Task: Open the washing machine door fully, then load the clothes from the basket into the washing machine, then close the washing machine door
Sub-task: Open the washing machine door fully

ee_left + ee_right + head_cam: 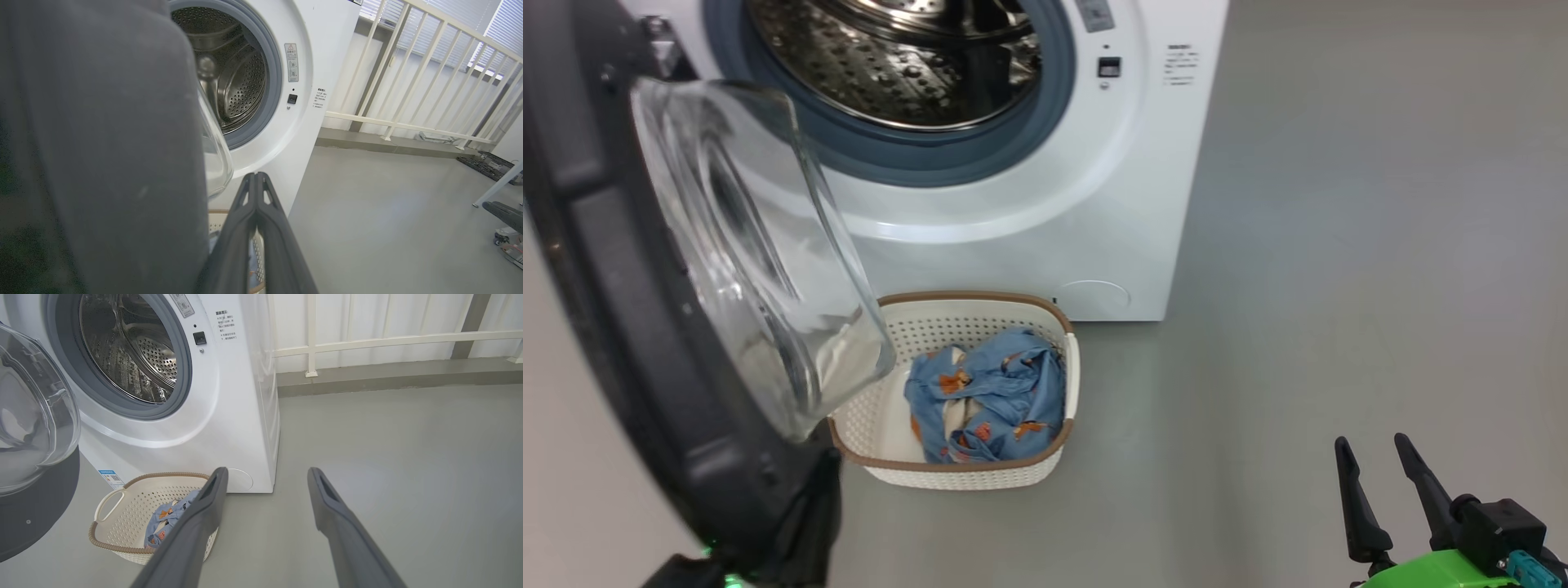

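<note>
- Black-rimmed and glossy, the washing machine door (621, 310) is standing swung out to the left of my left fingers. Its clear glass bowl (752, 261) is bulging toward the basket.
- I am holding my left gripper (256, 179) with its two fingers pressed flat together and nothing between them. The door's dark back is sitting just to their left, and I cannot tell whether they are touching it.
- Beyond those fingertips the washing machine (1094, 204) is facing me with its mouth uncovered. The steel drum (898, 73) is showing inside the grey-blue rubber ring (980, 155).
- The basket (980, 327) is sitting on the grey floor (1339, 245) right against the machine's front. It is partly under the door's glass, ahead of my right fingers and off to their left.
- The clothes (996, 392) are lying bunched in the basket's right half, blue fabric with orange-brown figures folded over a cream cloth.
- I am holding my right gripper (1372, 445) spread wide and gripping nothing. It is hovering over bare floor, well apart from the basket.
- A white railing (367, 339) is running along the wall beyond my right fingertips.
</note>
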Controlling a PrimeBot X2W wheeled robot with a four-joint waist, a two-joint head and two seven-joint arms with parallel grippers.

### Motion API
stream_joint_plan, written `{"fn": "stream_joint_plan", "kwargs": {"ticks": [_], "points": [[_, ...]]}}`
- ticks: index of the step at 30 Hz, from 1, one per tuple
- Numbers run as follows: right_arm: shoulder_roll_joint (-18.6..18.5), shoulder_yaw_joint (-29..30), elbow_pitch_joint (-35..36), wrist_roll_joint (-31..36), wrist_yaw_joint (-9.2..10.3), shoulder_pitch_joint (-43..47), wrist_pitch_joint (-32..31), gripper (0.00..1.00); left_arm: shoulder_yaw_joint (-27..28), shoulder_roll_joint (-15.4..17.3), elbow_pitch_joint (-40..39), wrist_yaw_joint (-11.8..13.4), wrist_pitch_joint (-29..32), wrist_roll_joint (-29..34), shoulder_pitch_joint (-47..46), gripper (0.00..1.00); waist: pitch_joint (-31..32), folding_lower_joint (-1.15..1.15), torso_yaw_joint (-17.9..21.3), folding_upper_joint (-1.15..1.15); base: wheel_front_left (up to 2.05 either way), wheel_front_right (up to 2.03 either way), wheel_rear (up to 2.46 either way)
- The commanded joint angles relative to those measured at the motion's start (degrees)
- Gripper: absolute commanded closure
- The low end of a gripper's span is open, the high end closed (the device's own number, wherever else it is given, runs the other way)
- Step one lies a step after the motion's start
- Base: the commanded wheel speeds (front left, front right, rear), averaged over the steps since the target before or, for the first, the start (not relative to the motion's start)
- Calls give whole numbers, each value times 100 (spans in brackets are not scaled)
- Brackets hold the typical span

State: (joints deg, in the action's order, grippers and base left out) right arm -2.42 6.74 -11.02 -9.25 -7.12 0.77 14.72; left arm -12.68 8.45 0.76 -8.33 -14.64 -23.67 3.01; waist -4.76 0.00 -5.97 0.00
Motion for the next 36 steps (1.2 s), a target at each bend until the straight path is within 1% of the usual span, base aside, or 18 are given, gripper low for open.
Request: {"fn": "stream_joint_plan", "kwargs": {"ticks": [1,8,15,17,22,23,29,30,36], "points": [[-45,-145,104,6,-36,-182,28,0,490,168,-31,117,-36,31,-170,100,57,0,-154,0,0,0,0],[-45,-132,59,12,-36,-173,28,0,1024,94,212,259,-36,125,-36,100,152,0,-441,0,0,0,0],[-45,-170,48,-9,-36,-172,28,0,1725,81,460,486,-36,35,-66,100,155,0,-522,0,0,0,0],[-45,-194,61,-12,-36,-181,28,0,1945,103,596,483,-36,-60,-132,100,122,0,-503,0,0,0,0],[-45,-194,91,33,-36,-237,28,0,2443,288,1048,480,-36,-114,-443,100,-35,0,-413,0,0,0,0],[-45,-167,112,60,-36,-251,28,0,2700,352,1221,504,-36,-166,-597,100,-112,0,-376,0,0,0,0],[-45,-136,183,125,-36,-312,28,0,3435,585,1726,466,-36,-242,-1031,100,-344,0,-299,0,0,0,0],[-45,-136,183,125,-36,-312,28,0,3435,585,1726,466,-36,-242,-1031,100,-344,0,-299,0,0,0,0],[-45,-130,240,155,-36,-383,28,0,4050,772,2168,379,-36,-187,-1445,100,-534,0,-293,0,0,0,0]]}}
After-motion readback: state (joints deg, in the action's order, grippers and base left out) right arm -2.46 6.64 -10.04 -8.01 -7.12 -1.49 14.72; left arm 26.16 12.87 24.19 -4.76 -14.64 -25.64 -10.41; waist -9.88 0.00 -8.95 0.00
